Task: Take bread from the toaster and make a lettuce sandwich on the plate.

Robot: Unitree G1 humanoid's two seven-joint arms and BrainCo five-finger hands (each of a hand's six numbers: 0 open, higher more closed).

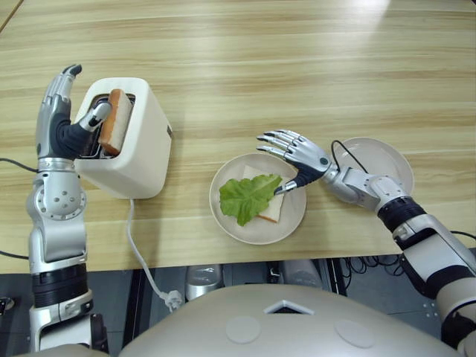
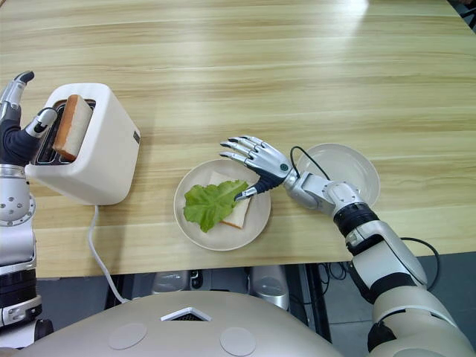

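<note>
A cream toaster [image 1: 137, 152] stands at the table's left with a slice of bread [image 1: 116, 120] sticking up out of its slot. My left hand [image 1: 65, 119] is at the toaster's left side, fingers raised and spread, thumb near the bread. On the beige plate [image 1: 290, 223] near the front edge lies a bread slice [image 1: 271, 211] with a green lettuce leaf [image 1: 247, 196] on top. My right hand [image 1: 296, 155] hovers over the plate's right rim, fingers spread, thumb pointing down near the leaf's tip.
A second, smaller white dish [image 1: 379, 160] sits to the right of the plate, partly under my right forearm. The toaster's white cord [image 1: 141, 256] hangs over the front table edge. Bare wooden tabletop stretches across the far half.
</note>
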